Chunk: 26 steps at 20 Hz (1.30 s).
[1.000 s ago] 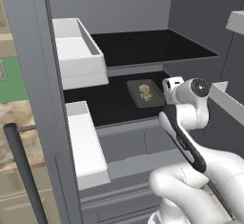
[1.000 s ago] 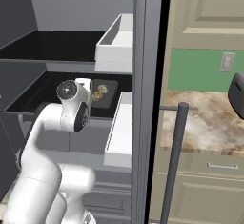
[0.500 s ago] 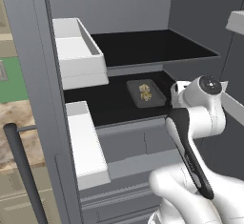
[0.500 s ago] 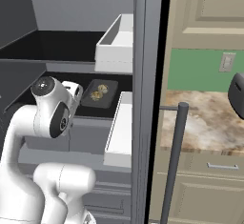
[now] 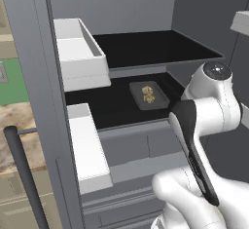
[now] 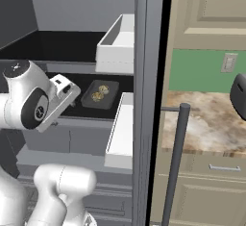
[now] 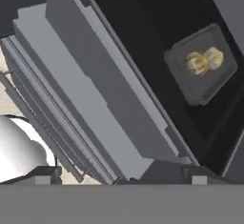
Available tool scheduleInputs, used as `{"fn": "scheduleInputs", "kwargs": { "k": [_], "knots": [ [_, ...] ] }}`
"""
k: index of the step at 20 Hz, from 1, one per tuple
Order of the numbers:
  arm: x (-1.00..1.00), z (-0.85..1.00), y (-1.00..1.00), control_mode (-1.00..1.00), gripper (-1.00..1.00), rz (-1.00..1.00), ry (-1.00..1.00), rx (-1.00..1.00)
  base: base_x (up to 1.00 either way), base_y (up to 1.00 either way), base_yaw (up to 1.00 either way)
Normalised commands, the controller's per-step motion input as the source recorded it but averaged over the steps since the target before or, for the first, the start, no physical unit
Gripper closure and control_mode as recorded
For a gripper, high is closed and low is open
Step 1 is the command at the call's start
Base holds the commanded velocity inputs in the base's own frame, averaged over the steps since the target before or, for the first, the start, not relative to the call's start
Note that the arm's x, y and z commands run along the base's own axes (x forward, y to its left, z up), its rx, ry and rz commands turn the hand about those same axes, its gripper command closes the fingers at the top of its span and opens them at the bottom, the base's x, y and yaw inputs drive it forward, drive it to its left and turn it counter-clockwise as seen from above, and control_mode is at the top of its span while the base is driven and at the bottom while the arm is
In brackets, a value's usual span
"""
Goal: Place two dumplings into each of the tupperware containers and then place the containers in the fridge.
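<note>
1. Hand view: a tupperware container [image 7: 201, 70] holding two dumplings [image 7: 204, 61] sits at upper right on the fridge's black lower shelf [image 7: 143, 32].
2. Gripper [image 6: 62, 88], left of centre in the right base view, stands with jaws apart, holding nothing.
3. One container looks delivered; the next move likely calls for fetching the second.

No legible text, label, brand, number or sign appears in any view. The fridge [image 5: 44, 101], the container [image 5: 149, 95] and the arm surfaces carry no readable markings.
</note>
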Motion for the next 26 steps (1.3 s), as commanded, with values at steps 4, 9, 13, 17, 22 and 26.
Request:
{"fn": "scheduleInputs", "kwargs": {
  "k": [4, 9, 13, 17, 22, 26],
  "knots": [
    [-0.67, 0.23, 0.0, -1.0, -1.0, -0.49, 0.03, 0.32, 0.0, 0.0, 0.0],
    [-0.6, 0.1, 0.02, -1.0, -1.0, -0.57, 0.0, 0.35, 0.0, 0.0, 0.0],
    [-0.15, 0.37, 0.1, -1.0, -1.0, -0.54, 0.04, 0.22, 0.0, 0.0, 0.0],
    [-0.04, 0.59, 0.0, -1.0, -1.0, -0.38, 0.14, 0.17, 0.0, 0.0, 0.0],
    [-0.36, 0.15, -0.09, -1.0, -1.0, -0.21, 0.11, 0.2, 0.0, 0.0, 0.0],
    [-0.36, -0.14, -0.05, -1.0, -1.0, -0.03, 0.02, 0.02, 0.0, 0.0, 0.0]
  ]
}}
